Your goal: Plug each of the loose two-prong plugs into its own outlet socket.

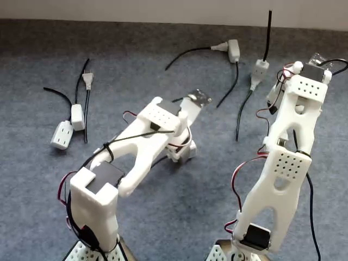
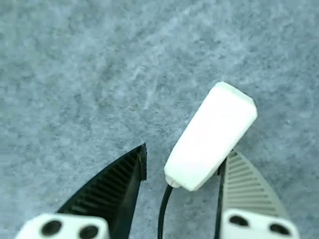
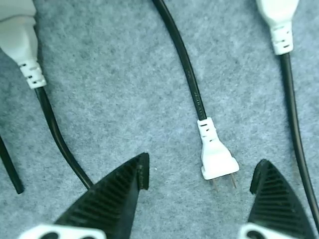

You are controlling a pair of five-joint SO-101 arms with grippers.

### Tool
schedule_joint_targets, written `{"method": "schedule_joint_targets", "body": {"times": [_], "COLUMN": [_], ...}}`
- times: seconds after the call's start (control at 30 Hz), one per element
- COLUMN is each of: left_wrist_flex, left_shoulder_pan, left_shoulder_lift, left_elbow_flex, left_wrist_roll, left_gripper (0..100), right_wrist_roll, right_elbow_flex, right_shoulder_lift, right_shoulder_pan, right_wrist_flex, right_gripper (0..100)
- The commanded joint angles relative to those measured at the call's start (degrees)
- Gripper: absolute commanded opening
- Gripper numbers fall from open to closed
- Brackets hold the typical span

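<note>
The right gripper (image 3: 202,170) hangs over the grey carpet (image 3: 109,99), its black fingers (image 3: 119,191) spread wide. Between them lies a white two-prong plug (image 3: 218,160), prongs toward the gripper, touching neither finger (its black cord (image 3: 184,64) leads away). A white cord end (image 3: 21,35) and a second cord end (image 3: 278,20) lie farther off, one to each side.

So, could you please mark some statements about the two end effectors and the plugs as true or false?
1. The right end effector is open, and a white two-prong plastic plug lies between its fingers. True.
2. That plug already sits in a socket. False: it lies loose on the grey carpet.
3. A white rectangular socket block lies between the open fingers of the left end effector. True.
4. The arms work over a bare wooden board. False: the surface is grey carpet.
</note>
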Motion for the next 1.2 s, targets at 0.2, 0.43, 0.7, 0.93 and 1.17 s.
{"method": "schedule_joint_targets", "body": {"times": [0.2,0.43,0.7,0.93,1.17], "left_wrist_flex": [0.88,2.20,15.03,16.26,7.65], "left_shoulder_pan": [-6.37,-7.96,-12.88,-28.70,-35.30], "left_shoulder_lift": [-0.84,-1.54,-7.34,-12.70,-6.29], "left_elbow_flex": [-10.86,-13.32,-21.41,-22.02,-22.37], "left_wrist_roll": [-0.26,-0.35,-0.18,-0.35,-0.18], "left_gripper": [23,36,35,35,35], "right_wrist_roll": [-0.26,-0.18,-0.18,-0.18,-0.18], "right_elbow_flex": [-0.75,-0.75,-0.40,-0.31,-0.22], "right_shoulder_lift": [-0.84,-0.84,-0.75,-0.75,-0.75], "right_shoulder_pan": [-0.48,-0.22,-0.13,-0.13,-0.22], "right_wrist_flex": [1.98,1.71,1.10,1.01,-0.57], "right_gripper": [32.2,32.2,32.2,32.2,32.2]}}
